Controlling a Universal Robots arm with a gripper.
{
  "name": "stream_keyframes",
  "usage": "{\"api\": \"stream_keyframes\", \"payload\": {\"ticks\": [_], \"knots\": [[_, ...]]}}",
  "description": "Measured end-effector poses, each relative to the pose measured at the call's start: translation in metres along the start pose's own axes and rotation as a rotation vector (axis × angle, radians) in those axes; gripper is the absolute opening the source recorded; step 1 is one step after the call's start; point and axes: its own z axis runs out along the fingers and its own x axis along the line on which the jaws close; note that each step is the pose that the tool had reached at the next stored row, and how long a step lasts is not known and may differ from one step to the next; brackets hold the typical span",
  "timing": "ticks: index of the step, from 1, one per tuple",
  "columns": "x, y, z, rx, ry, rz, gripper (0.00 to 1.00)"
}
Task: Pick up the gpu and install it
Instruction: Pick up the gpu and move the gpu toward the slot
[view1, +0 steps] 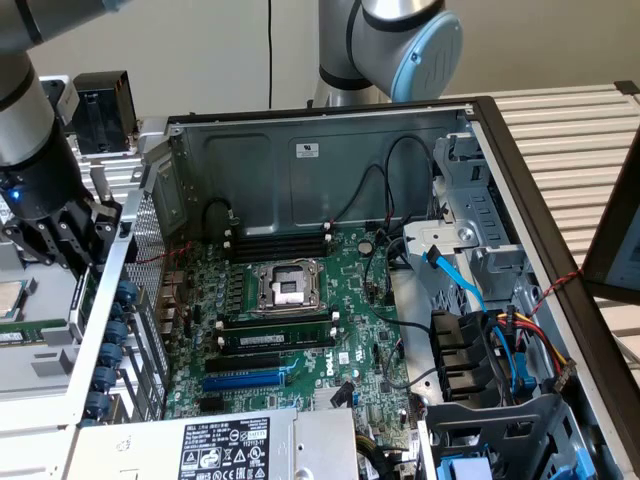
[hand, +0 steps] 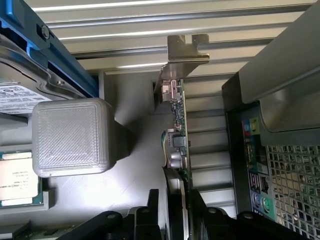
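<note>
The gpu is seen edge-on in the wrist view: a thin green circuit board with small connectors, ending in a bent metal bracket. My gripper is shut on it, one black finger on each face of the card. In the exterior view the gripper hangs outside the open computer case, at that view's left, beside the case's perforated rear wall. The card is still on the tray surface, upright between the fingers.
The motherboard lies in the case with the CPU socket, memory sticks and a blue slot. A grey block and a CPU chip lie beside the card. The case's port panel is close by.
</note>
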Motion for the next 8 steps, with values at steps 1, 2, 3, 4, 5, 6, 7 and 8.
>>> {"api": "stream_keyframes", "payload": {"ticks": [1, 2, 3, 4, 5, 6, 7, 8], "knots": [[-0.0001, 0.0000, 0.0000, 0.0001, 0.0000, 0.000, 0.35], [-0.0001, 0.0000, -0.0001, 0.0000, 0.0004, 0.000, 0.29], [-0.0001, 0.0000, 0.0000, -0.0001, 0.0006, 0.000, 0.29], [-0.0001, 0.0000, 0.0000, -0.0002, 0.0011, 0.000, 0.28], [-0.0002, 0.0000, 0.0000, -0.0003, 0.0018, 0.000, 0.28], [-0.0002, 0.0000, 0.0000, -0.0004, 0.0027, 0.000, 0.28], [-0.0002, 0.0000, 0.0000, -0.0005, 0.0036, 0.000, 0.28], [-0.0002, 0.0001, -0.0002, -0.0007, 0.0040, 0.000, 0.28]]}}
